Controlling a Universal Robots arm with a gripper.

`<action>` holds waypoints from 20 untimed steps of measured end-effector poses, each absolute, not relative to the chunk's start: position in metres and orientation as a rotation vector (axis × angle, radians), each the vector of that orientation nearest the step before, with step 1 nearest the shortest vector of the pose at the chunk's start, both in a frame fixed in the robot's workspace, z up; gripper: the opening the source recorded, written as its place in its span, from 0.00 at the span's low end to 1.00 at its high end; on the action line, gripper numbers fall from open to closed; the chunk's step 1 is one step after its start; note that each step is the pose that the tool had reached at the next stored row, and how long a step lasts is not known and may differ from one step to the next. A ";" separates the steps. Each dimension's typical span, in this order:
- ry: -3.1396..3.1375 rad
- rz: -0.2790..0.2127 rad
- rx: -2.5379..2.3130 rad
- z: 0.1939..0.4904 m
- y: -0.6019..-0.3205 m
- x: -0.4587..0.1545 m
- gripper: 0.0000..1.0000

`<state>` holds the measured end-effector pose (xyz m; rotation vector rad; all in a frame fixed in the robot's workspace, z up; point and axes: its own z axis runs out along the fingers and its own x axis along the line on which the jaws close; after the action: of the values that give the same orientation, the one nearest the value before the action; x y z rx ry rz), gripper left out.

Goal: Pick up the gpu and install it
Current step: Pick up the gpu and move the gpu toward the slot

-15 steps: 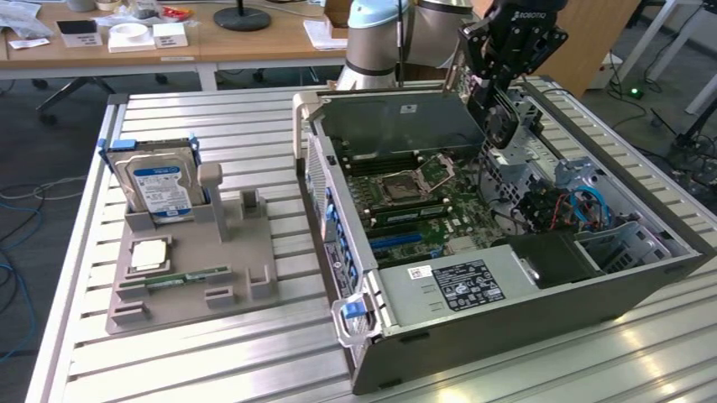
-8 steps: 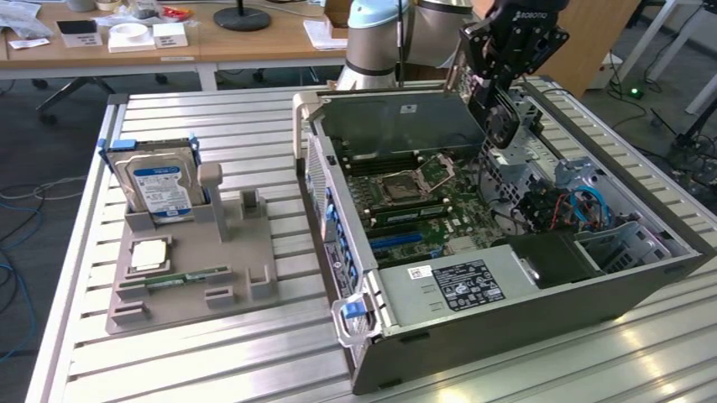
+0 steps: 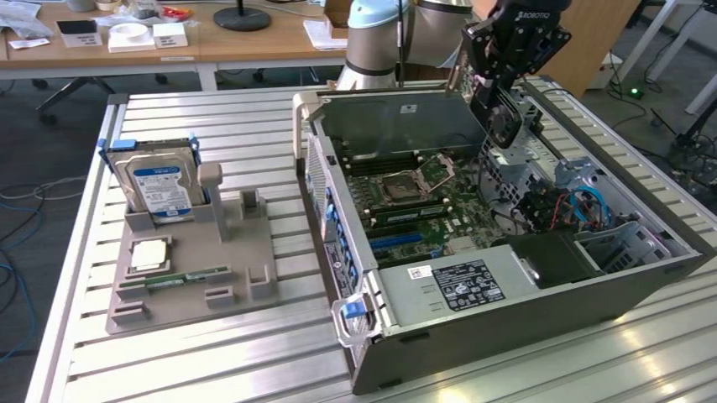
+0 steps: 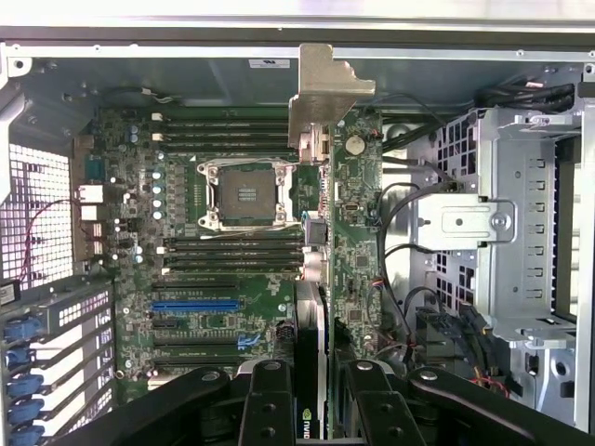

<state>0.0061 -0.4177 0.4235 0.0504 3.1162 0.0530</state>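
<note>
The gpu (image 3: 501, 117) (image 4: 314, 307) is a thin flat card with a black round cooler on one face and a silver bracket at its far end. It hangs on edge above the open computer case (image 3: 538, 311) (image 4: 186, 74), over the case's far side. The gripper (image 3: 501, 84) (image 4: 319, 372) has its jaws pinching the card, one black finger on each face. Under the card, inside the case, lies one green motherboard (image 3: 415, 210) (image 4: 232, 279) with one empty processor socket (image 4: 240, 192) and one long blue slot (image 4: 195, 305). Well apart from the case, to the exterior view's left, one grey holder (image 3: 191, 294) carries one upright blue-labelled hard drive (image 3: 157, 185), one square chip (image 3: 149, 253) and one narrow memory stick (image 3: 180, 277).
</note>
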 end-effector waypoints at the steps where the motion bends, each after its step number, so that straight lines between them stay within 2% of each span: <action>1: 3.116 0.053 0.050 0.423 -0.418 0.007 0.26; 20: 3.116 0.053 0.050 0.423 -0.418 0.027 0.26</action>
<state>0.0270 -0.4177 0.4235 0.0504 3.1163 0.0530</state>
